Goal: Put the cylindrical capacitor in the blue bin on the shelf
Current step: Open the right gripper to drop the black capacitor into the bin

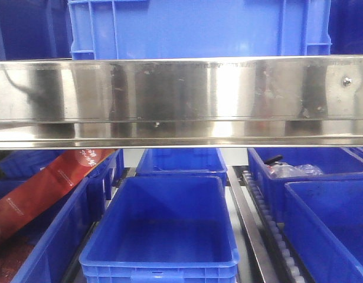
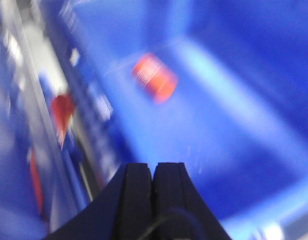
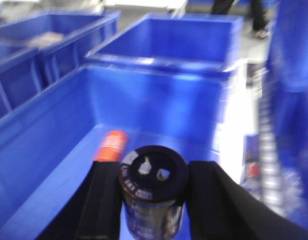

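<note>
Capacitor first: we see the cylindrical capacitor (image 3: 152,192) clamped between the 2 fingers of our right gripper (image 3: 155,200), hanging over the floor of a blue bin (image 3: 53,165) where an orange object (image 3: 110,145) lies. Our left gripper (image 2: 152,185) is clenched with nothing in it. The shelf (image 1: 181,100) rail spans the front view.

Under the shiny shelf rail (image 1: 181,100) sit about six blue bins (image 1: 163,236), though edges cut some off. Several bins sit above it.
</note>
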Robot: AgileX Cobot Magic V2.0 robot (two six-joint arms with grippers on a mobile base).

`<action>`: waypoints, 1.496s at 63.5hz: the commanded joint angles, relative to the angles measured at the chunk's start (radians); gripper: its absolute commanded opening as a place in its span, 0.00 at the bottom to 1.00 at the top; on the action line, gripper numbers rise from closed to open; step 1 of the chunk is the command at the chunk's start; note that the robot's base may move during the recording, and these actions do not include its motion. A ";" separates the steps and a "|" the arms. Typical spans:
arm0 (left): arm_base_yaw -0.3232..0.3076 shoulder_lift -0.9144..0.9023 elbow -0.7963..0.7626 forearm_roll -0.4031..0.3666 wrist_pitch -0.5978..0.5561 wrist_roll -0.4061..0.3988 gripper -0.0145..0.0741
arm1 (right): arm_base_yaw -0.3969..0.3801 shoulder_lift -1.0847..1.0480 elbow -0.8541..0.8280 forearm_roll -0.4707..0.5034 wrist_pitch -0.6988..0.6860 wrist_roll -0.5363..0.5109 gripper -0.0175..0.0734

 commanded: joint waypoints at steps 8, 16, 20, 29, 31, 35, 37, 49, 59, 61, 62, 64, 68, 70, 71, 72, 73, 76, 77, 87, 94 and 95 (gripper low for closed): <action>0.020 -0.163 0.253 -0.034 -0.148 -0.006 0.04 | 0.034 0.168 -0.100 -0.003 0.057 -0.010 0.01; 0.020 -0.250 0.391 -0.039 -0.228 -0.006 0.04 | 0.048 0.245 -0.101 0.000 0.068 -0.010 0.01; 0.020 -0.284 0.440 -0.041 -0.263 -0.006 0.04 | 0.058 0.272 -0.101 0.000 0.080 -0.011 0.01; 0.020 -0.333 0.499 -0.041 -0.315 -0.006 0.04 | 0.062 0.303 -0.101 0.014 0.098 -0.027 0.01; 0.020 -0.335 0.499 -0.041 -0.315 -0.006 0.04 | 0.062 0.303 -0.101 0.017 0.103 -0.027 0.02; 0.020 -0.339 0.499 -0.041 -0.315 -0.006 0.04 | 0.062 0.303 -0.101 0.017 0.109 -0.027 0.09; 0.020 -0.342 0.499 -0.041 -0.315 -0.006 0.04 | 0.062 0.303 -0.101 0.017 0.109 -0.027 0.15; 0.020 -0.342 0.499 -0.045 -0.315 -0.006 0.04 | 0.062 0.302 -0.101 0.017 0.132 -0.028 0.77; 0.020 -0.344 0.499 -0.045 -0.315 -0.006 0.04 | 0.062 0.275 -0.101 0.017 0.142 -0.028 0.79; 0.020 -0.344 0.499 -0.045 -0.315 -0.006 0.04 | 0.062 0.266 -0.101 0.017 0.142 -0.028 0.77; 0.020 -0.346 0.499 -0.045 -0.316 -0.006 0.04 | 0.062 0.258 -0.101 0.017 0.142 -0.028 0.76; 0.020 -0.346 0.499 -0.045 -0.318 -0.006 0.04 | 0.062 0.247 -0.101 0.017 0.142 -0.028 0.75; 0.020 -0.356 0.499 -0.045 -0.328 -0.006 0.04 | 0.062 0.216 -0.101 0.017 0.142 -0.028 0.71; 0.020 -0.361 0.500 -0.045 -0.331 -0.006 0.04 | 0.062 0.201 -0.101 0.017 0.144 -0.028 0.68; 0.020 -0.364 0.500 -0.045 -0.335 -0.006 0.04 | 0.062 0.190 -0.101 0.017 0.147 -0.028 0.66; 0.020 -0.367 0.501 -0.045 -0.337 -0.006 0.04 | 0.062 0.181 -0.101 0.017 0.149 -0.028 0.64; 0.021 -0.372 0.505 -0.045 -0.340 -0.006 0.04 | 0.062 0.173 -0.101 0.015 0.152 -0.028 0.61; 0.030 -0.393 0.517 -0.045 -0.353 -0.006 0.04 | 0.058 0.145 -0.101 0.013 0.157 -0.028 0.53; 0.035 -0.399 0.522 -0.047 -0.357 -0.006 0.04 | 0.058 0.131 -0.101 0.013 0.162 -0.028 0.50; 0.092 -0.507 0.635 -0.059 -0.433 -0.013 0.04 | 0.033 0.013 -0.073 -0.027 0.196 -0.028 0.11; 0.141 -0.590 0.742 -0.073 -0.489 -0.013 0.04 | 0.009 -0.102 0.022 -0.063 0.200 -0.026 0.02; 0.146 -0.601 0.765 -0.073 -0.497 -0.013 0.04 | 0.005 -0.117 0.038 -0.063 0.200 -0.026 0.02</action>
